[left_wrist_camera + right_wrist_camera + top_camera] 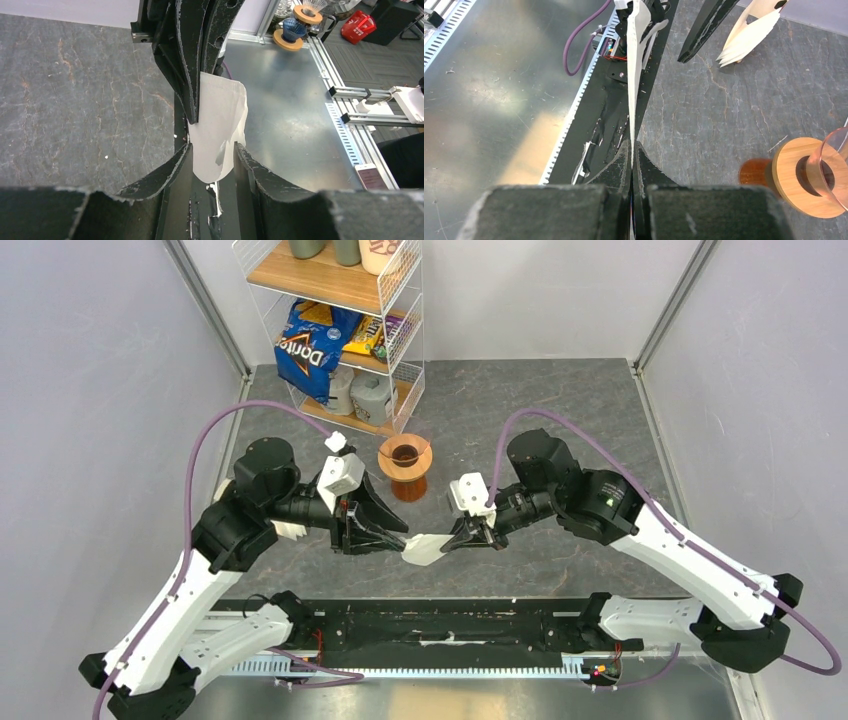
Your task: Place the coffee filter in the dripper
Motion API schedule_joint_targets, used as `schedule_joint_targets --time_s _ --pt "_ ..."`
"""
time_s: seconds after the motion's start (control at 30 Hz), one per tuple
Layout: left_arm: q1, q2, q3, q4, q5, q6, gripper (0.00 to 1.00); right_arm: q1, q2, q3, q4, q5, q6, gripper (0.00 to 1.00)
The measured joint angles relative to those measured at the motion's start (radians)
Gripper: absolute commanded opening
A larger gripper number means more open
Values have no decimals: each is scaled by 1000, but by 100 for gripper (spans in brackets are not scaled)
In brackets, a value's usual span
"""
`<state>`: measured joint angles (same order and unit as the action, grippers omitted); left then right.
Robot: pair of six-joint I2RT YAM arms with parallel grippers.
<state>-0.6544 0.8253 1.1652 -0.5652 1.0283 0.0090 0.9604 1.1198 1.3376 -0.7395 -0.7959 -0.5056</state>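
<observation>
White paper, seen edge-on in the right wrist view: the coffee filter [424, 548] hangs above the near edge of the grey stone-patterned table [560, 410], between 2 arms that meet tip to tip. The right gripper [458, 540] has its jaws closed flat on one end of the sheet, which runs away from its fingers as a thin upright line. The left gripper [398, 536], reaching in from the left, has its jaws parted narrowly with the filter's other end between them. In the left wrist view its fingertips [180, 160] sit on either side of the sheet's rounded end; whether they press it cannot be told. The dripper [405, 455], orange-brown with a wooden ring at its rim and a dark centre, stands upright farther back on the table. It is apart from both grippers and just beyond the gap between them. A pile of stacked filters [290, 530] lies beside the left arm. At the far left, a white wire rack [410, 320] holds a blue Doritos bag [305, 348].
</observation>
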Motion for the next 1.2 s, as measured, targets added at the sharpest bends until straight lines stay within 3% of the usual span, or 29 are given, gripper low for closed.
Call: schedule_joint_targets --time_s 0.37,0.5,0.57,0.63,0.73,0.83,0.97,1.13,1.2 --pt "-27 -3 -63 47 -61 -10 44 0 16 0 51 0 75 0" --pt "-31 -5 -96 101 -87 -49 31 0 22 0 68 0 116 0" --pt "-31 -5 -108 127 -90 -69 15 0 22 0 77 0 133 0" --pt "-32 -5 -114 152 -89 -94 2 0 22 0 84 4 150 7" --pt "-32 1 -120 191 -90 -140 2 0 22 0 89 21 175 31" --pt "-32 1 -125 209 -106 -185 2 0 22 1 80 56 190 37" --pt "-29 -1 -125 201 -113 -195 2 -4 21 19 20 98 188 33" --pt "-27 1 -125 196 -111 -195 2 -10 9 24 -43 117 173 2" --pt "-28 6 -125 196 -111 -195 4 -11 9 27 -58 116 174 0"
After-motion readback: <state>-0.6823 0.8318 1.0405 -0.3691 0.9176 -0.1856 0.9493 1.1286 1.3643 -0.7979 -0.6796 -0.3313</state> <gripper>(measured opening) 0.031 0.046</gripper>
